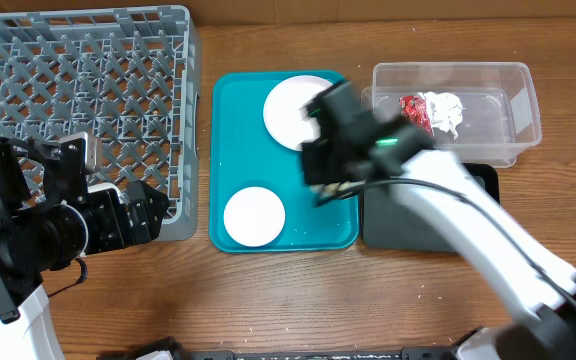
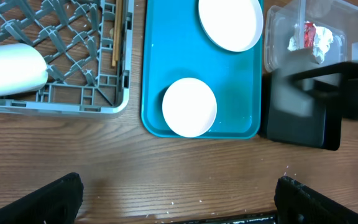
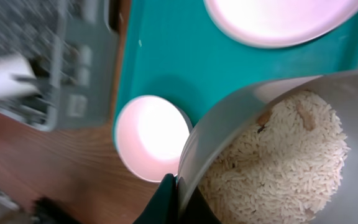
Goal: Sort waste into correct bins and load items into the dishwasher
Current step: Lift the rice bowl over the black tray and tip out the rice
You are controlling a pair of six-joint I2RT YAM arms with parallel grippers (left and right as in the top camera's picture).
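Metal bowl (image 3: pixel 278 143) w/ rice (image 3: pixel 278 162) is held over teal tray (image 3: pixel 166 56), R hand (image 3: pixel 174 190) clamped on its rim. Beyond it on tray: small white dish (image 3: pixel 151 134), then white plate (image 3: pixel 278 18). L hand (image 2: pixel 179 186) has fingers wide apart over bench (image 2: pixel 166 162), near grey rack (image 2: pixel 73 93) holding white cup (image 2: pixel 11 68).

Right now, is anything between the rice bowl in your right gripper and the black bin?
Nothing visible. The bowl hangs over the teal tray, and the black bin sits just beside that tray.
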